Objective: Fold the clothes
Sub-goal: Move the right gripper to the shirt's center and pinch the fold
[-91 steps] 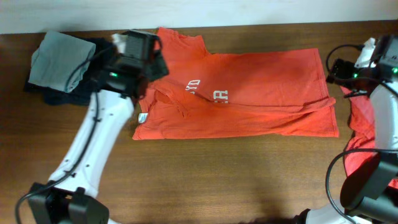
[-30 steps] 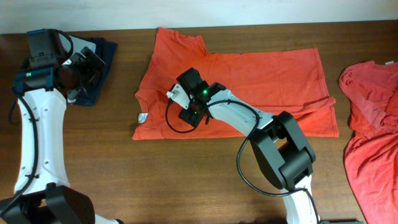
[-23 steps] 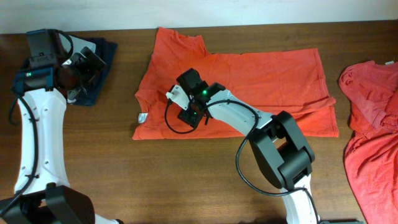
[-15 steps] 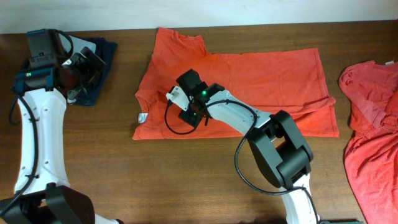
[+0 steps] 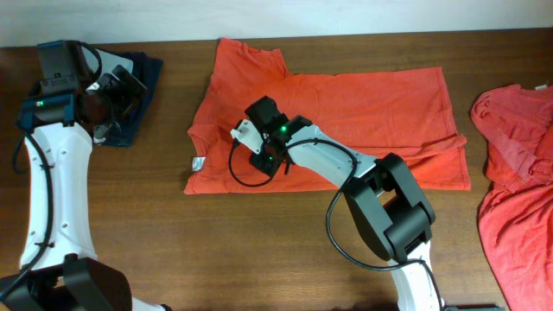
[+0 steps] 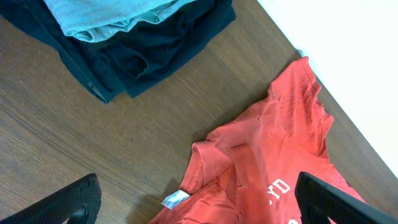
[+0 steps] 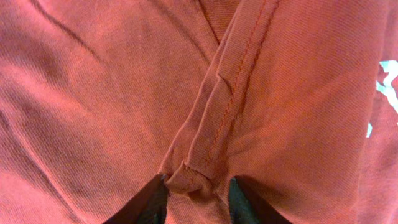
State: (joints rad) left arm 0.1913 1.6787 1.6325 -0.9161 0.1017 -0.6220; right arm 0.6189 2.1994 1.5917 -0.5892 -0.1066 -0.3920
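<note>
The right pincer (image 7: 198, 200) is closing down onto a raised seam fold of the spread orange T-shirt (image 5: 371, 108), with cloth bunched between its 2 fingertips (image 7: 149, 202). The white chest print (image 7: 385, 81) lies to its right. The left pincer (image 6: 199, 205) hangs wide open and empty above the bench (image 6: 93, 143). Ahead of it lie the navy garment (image 6: 155, 43) and the grey-green garment (image 6: 106, 15). A 2nd T-shirt (image 5: 514, 164) lies crumpled, well apart from both pincers.

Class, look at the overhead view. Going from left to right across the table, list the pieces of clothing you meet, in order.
In order: dark folded clothes → spread orange T-shirt → crumpled orange T-shirt.
</note>
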